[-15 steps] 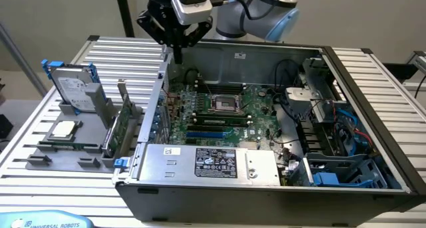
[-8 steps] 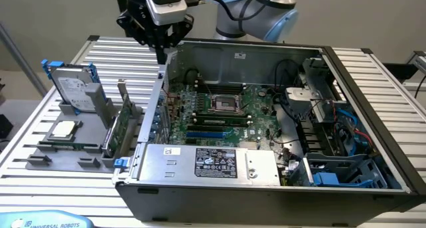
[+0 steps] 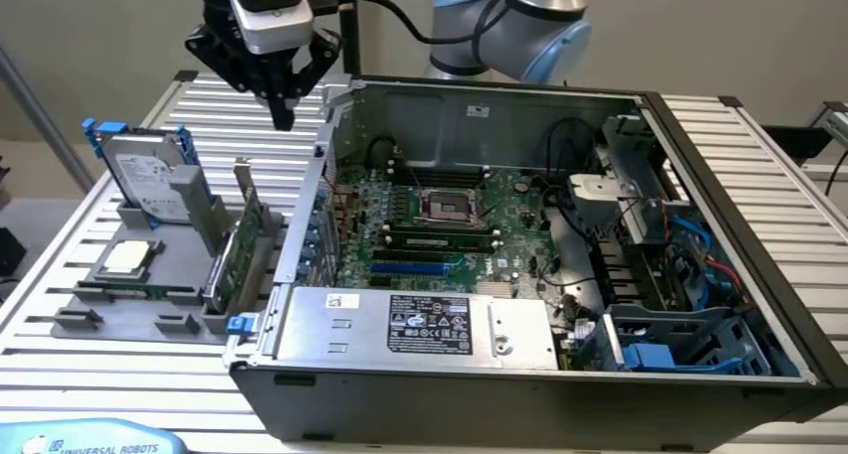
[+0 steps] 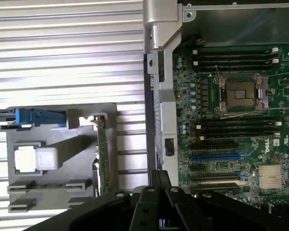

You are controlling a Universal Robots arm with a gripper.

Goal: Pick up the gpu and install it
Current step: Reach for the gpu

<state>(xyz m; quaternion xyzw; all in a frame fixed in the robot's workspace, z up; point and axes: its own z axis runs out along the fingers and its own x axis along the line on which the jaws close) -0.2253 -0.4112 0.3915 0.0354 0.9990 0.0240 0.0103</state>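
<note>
The gpu (image 3: pixel 246 243) is a thin green card with a silver end bracket. It stands on edge in a slot of the grey holder (image 3: pixel 93 320) on the exterior view's left, beside the open computer case. In the wrist view the gpu (image 4: pixel 102 155) shows edge-on as a narrow green strip. My gripper (image 3: pixel 282 114) hangs high over the slatted table, above and beyond the gpu, close to the case's corner. Its fingers are shut together with nothing between them. In the wrist view the gripper (image 4: pixel 160 177) points down over the case's side wall (image 4: pixel 160 96).
The holder also carries a silver hard drive (image 3: pixel 143 176) with blue rails and a square processor chip (image 3: pixel 129 257). Inside the case (image 3: pixel 742 235) lie the motherboard (image 3: pixel 444 221) with a blue slot (image 3: pixel 415 269), a power supply (image 3: pixel 411 325) and cables.
</note>
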